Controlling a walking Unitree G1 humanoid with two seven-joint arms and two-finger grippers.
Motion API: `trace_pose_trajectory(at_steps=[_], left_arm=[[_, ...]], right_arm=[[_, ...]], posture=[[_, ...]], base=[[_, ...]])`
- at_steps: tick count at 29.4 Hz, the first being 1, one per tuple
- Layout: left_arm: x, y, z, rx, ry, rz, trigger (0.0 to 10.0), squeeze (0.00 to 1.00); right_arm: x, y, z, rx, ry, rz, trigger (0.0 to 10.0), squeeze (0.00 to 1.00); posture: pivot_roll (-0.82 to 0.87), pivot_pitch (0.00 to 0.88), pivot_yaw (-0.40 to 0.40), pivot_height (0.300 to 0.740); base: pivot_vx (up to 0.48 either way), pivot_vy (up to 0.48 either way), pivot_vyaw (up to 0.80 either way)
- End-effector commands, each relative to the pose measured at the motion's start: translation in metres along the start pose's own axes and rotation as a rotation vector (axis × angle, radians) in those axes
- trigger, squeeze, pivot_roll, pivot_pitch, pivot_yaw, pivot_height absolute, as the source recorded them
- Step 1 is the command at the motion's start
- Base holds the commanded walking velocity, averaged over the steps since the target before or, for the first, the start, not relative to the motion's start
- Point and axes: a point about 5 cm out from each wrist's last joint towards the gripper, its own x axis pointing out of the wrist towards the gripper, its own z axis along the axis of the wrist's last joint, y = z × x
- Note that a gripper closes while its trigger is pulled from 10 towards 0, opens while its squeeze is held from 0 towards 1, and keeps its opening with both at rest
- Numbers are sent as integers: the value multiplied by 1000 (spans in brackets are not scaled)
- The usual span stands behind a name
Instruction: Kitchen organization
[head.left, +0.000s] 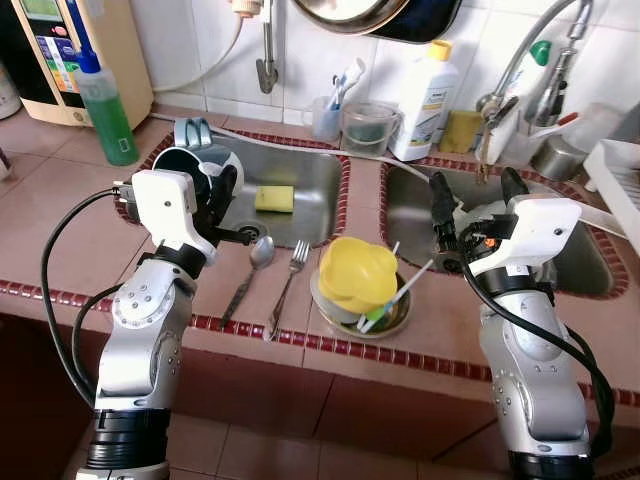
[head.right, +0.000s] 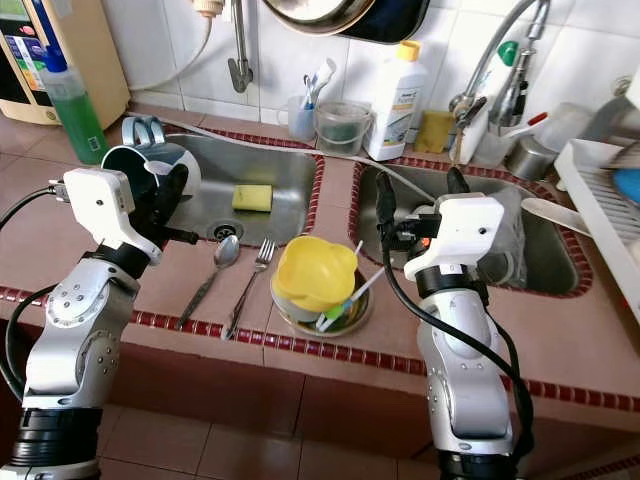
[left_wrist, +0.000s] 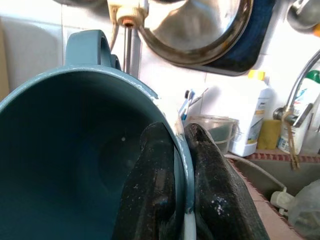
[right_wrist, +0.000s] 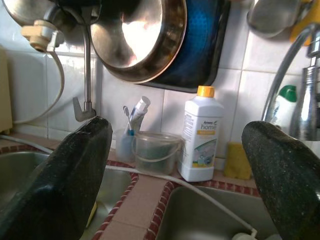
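Observation:
A teal mug (head.left: 192, 160) is held tilted over the left rim of the left sink (head.left: 310, 175). My left gripper (left_wrist: 183, 170) is shut on its rim, one finger inside and one outside. My right gripper (head.left: 476, 198) is open over the right sink (head.left: 590, 270), holding nothing. On the counter strip in front, a yellow bowl (head.left: 356, 273) lies right side up on a steel dish (head.left: 392, 322), with a green-and-white stick (head.left: 400, 295) poking out. A spoon (head.left: 252, 262) and a fork (head.left: 290, 272) lie beside it. A yellow sponge (head.left: 274, 198) sits in the left sink.
Behind the sinks stand a white detergent bottle (head.left: 425, 100), a clear tub (head.left: 368, 125), a cup of toothbrushes (head.left: 328, 115) and the tap (head.left: 520, 70). A green soap bottle (head.left: 108, 115) stands at back left. A white dish rack (head.left: 622, 180) is on the right. Pans (right_wrist: 150, 35) hang on the wall.

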Motion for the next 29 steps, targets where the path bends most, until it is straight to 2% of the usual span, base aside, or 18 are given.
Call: trace_pose_trajectory(at_steps=[1, 16, 20, 24, 29], left_arm=[[4, -3, 5, 6, -17, -22, 10000, 0], [8, -4, 5, 11, -17, -34, 10000, 0], [9, -3, 2, 10, 11, -22, 10000, 0], [11, -2, -6, 15, 83, -8, 10000, 0], [17, 8, -16, 102, 192, 13, 10000, 0]], right_arm=[[2, -1, 0, -4, 1, -2, 10000, 0], [5, 0, 3, 7, -14, 7, 10000, 0], [4, 1, 3, 20, -9, 9, 10000, 0], [3, 1, 1, 41, 32, 20, 10000, 0], [2, -2, 1, 76, 145, 52, 10000, 0]], posture=[[62, 0, -58, 731], [57, 0, -54, 731], [55, 0, -53, 731], [46, 0, -48, 731], [23, 0, -37, 731]], base=[[345, 0, 0], [347, 0, 0], [157, 0, 0], [0, 0, 0], [0, 0, 0]])
